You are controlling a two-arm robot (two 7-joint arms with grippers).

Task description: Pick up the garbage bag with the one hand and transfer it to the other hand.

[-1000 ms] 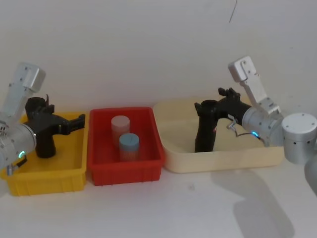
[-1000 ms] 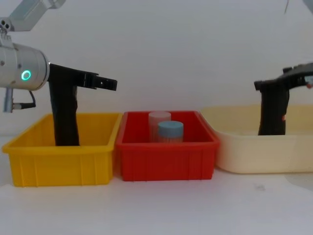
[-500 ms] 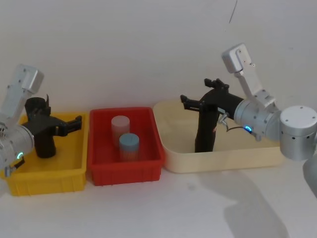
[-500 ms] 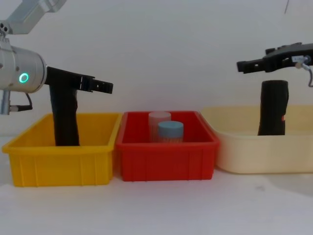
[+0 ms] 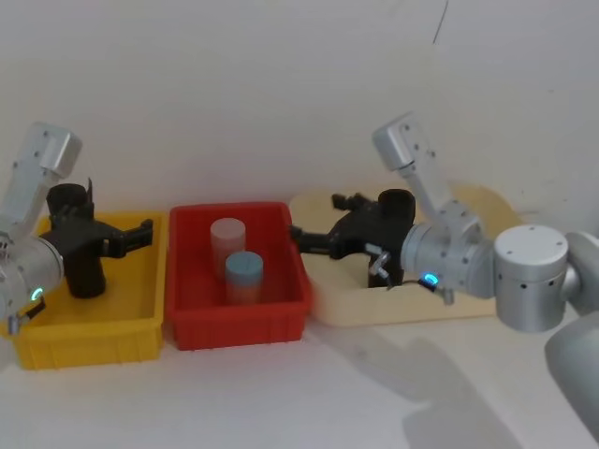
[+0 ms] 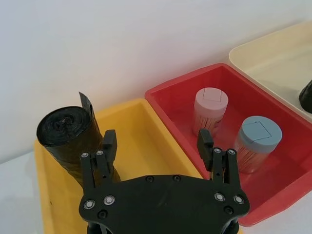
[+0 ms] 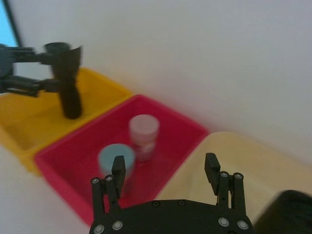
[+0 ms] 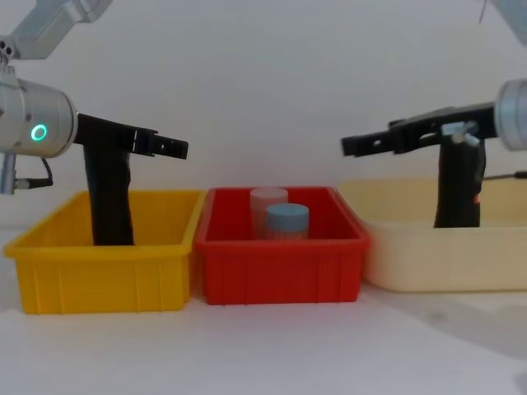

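The garbage bag (image 8: 459, 189), a black upright roll with a small red mark, stands in the cream tray (image 8: 436, 255) on the right. In the head view its top (image 5: 400, 200) shows behind my right arm. My right gripper (image 5: 315, 221) (image 8: 350, 146) is open and holds nothing. It reaches left from the bag, over the tray's left rim toward the red bin (image 5: 234, 323), and the right wrist view (image 7: 165, 168) looks down on that bin. My left gripper (image 8: 177, 148) (image 6: 157, 142) hangs open and empty over the yellow bin (image 8: 99, 276).
A second black roll (image 6: 66, 134) with a crinkled top stands in the yellow bin, just outside one left finger. The red bin holds a pink-capped container (image 5: 227, 238) and a blue-capped one (image 5: 244, 271). The three bins stand side by side against a white wall.
My right gripper has left the top of the garbage bag, risen, and swung left toward the red bin. The bag stays upright in the cream tray. The left arm has hardly moved.
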